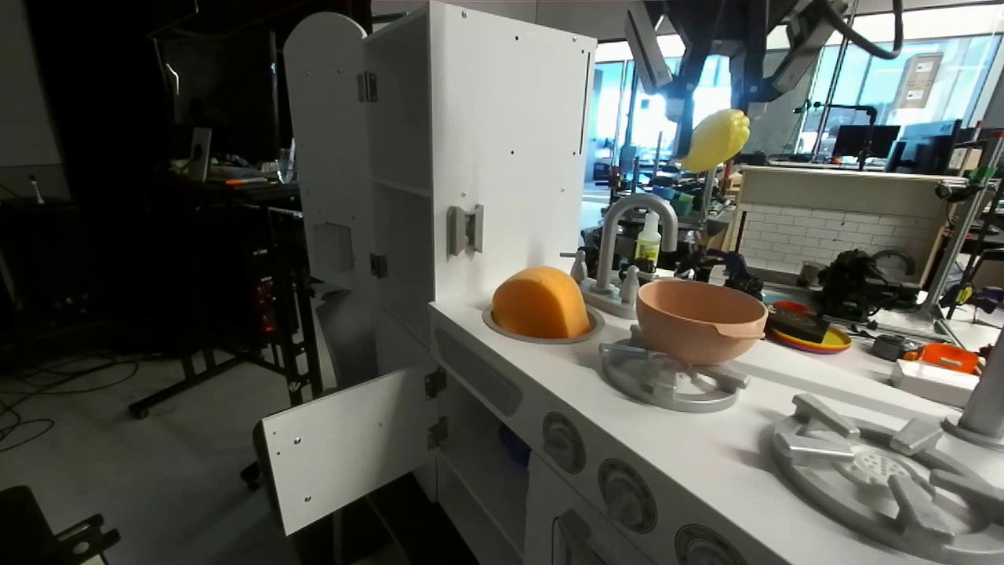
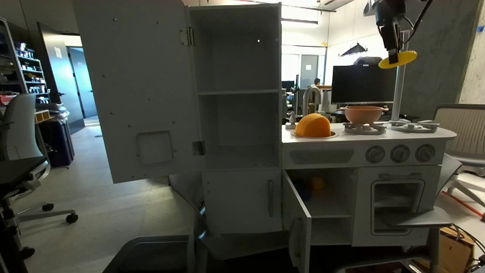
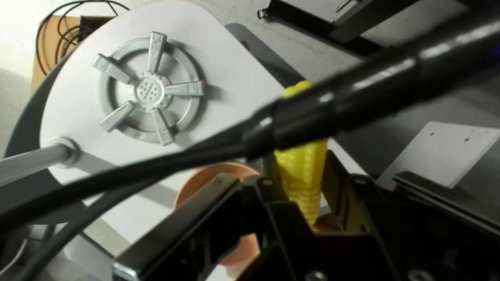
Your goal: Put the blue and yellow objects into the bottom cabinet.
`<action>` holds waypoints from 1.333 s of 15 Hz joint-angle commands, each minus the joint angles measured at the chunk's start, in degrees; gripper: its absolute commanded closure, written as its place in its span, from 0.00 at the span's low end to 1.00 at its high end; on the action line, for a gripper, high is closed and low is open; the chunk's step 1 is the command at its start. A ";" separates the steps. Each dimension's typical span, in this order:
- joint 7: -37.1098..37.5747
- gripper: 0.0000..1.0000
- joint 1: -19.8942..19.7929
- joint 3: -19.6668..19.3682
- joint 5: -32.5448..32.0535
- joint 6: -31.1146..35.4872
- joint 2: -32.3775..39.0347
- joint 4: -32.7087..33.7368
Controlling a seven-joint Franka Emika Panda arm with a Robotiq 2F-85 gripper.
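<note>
Above the counter my gripper (image 1: 712,129) is shut on a long, bumpy yellow object (image 3: 300,171), which shows between both fingers in the wrist view. In the exterior views the yellow object (image 2: 407,57) hangs high, over the stove side. The bottom cabinet (image 2: 329,211) stands with its white door (image 2: 297,227) swung outward. Inside, on its shelf, a dark blue object (image 2: 303,191) sits in shadow, only partly visible; its shape is unclear. Beside it lies a dim orange-yellow rounded thing (image 2: 317,184). A black cable crosses the wrist view and hides part of the held object.
An orange dome (image 1: 541,304) rests in the sink, near the grey faucet (image 1: 627,205). The tan bowl (image 1: 698,318) stands on a burner. The tall upper cabinet (image 2: 238,125) has its door (image 2: 147,94) open. A grey post (image 2: 398,94) rises from the counter near the arm.
</note>
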 commanded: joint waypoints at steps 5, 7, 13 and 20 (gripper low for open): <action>-10.15 0.92 0.37 1.94 -1.44 -20.84 -0.63 -0.23; -10.53 0.92 0.07 2.74 -0.81 -25.36 -0.21 0.17; -8.09 0.92 -0.32 3.36 0.77 -23.93 -8.53 -21.86; -0.21 0.92 0.02 2.31 8.53 -14.01 -17.53 -41.69</action>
